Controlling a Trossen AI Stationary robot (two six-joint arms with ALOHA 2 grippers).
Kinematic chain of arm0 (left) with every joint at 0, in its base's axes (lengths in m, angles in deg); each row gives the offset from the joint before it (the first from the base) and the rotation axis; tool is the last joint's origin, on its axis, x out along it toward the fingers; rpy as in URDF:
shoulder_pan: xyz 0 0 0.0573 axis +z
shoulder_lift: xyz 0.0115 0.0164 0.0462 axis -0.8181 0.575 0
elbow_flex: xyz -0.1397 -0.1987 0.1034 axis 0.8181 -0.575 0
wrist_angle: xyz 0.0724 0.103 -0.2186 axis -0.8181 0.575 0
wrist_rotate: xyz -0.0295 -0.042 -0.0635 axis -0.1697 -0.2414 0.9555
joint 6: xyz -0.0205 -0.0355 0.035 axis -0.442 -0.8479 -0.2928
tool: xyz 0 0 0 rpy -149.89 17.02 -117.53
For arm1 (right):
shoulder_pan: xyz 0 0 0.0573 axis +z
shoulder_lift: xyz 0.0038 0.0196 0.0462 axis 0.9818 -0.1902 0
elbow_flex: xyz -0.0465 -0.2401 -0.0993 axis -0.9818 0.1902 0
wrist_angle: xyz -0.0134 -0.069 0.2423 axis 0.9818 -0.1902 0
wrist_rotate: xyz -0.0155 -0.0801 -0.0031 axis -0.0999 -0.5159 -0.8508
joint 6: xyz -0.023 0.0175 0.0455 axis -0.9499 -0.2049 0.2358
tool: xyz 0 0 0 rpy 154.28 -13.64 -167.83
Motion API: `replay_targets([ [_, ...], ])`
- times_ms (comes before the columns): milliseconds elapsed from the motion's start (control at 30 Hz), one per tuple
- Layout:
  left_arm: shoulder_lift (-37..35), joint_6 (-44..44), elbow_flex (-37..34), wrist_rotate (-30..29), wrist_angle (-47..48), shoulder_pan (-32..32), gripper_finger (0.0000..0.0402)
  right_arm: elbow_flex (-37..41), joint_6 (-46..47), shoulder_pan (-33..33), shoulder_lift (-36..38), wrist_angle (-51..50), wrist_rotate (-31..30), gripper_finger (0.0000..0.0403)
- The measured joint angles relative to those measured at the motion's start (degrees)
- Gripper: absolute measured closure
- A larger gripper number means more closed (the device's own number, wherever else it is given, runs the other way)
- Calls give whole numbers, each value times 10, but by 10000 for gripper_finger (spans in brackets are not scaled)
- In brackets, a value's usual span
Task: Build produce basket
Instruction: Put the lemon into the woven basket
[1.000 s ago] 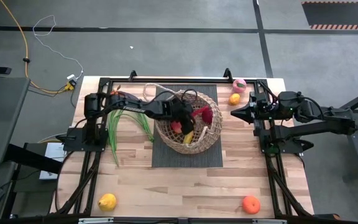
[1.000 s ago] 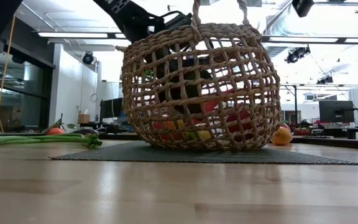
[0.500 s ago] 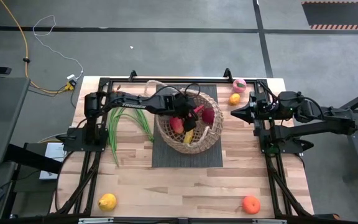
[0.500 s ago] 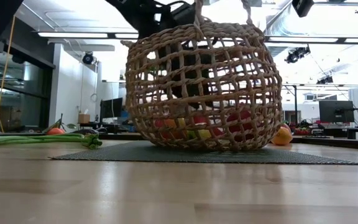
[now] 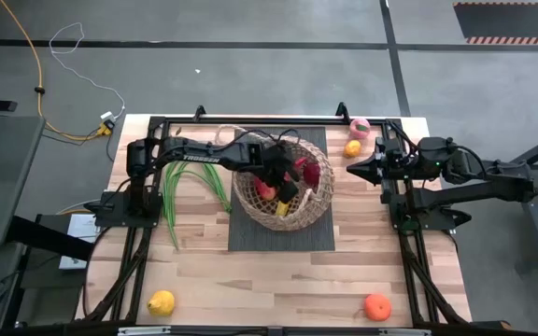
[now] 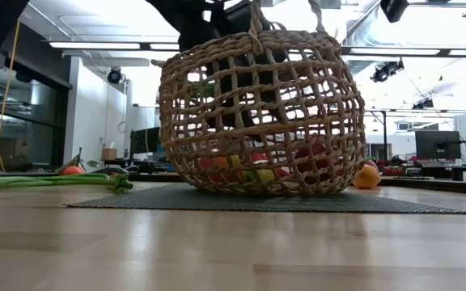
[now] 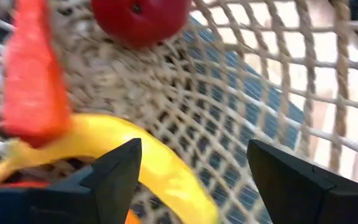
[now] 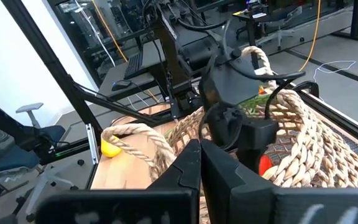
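My left tool [image 5: 283, 179] is inside the basket [image 5: 318, 207], jaws apart with nothing between them; the left wrist view shows the gap clear over the weave. I read this as the release step just done, so the next move is to lift straight up out of the rim without snagging a loop handle, then go for another piece. The basket sits on the dark mat [image 5: 250, 238] mid-counter. Inside it: a banana [image 7: 160, 171], a long red pepper and a red round fruit [image 7: 138, 18]. Outside on the counter [image 5: 250, 280]: green bean stalks [image 5: 190, 182] just left of the basket, a lemon [image 5: 161, 302] at the near left, an orange [image 5: 376, 306] at the near right, and a small orange fruit [image 5: 352, 148] with a pink one [image 5: 360, 128] at the far right. My right tool [image 5: 351, 169] is parked right of the basket, fingers closed, holding nothing. The high view gives the full layout but the arm blocks much of the contents. The wrist view shows the contents and the empty jaws but only a little of the counter. The low view [image 6: 253, 113] shows only colour through the weave, though it confirms the basket is sitting flat.
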Motion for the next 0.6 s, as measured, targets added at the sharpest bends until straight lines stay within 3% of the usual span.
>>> replay_targets([
  [300,-28,-51,0,-16,-14,-14,122,0,0,0,0,-1,-10,403],
  [600,-101,-64,0,-16,-38,-8,122,0,0,0,0,-2,-10,403],
])
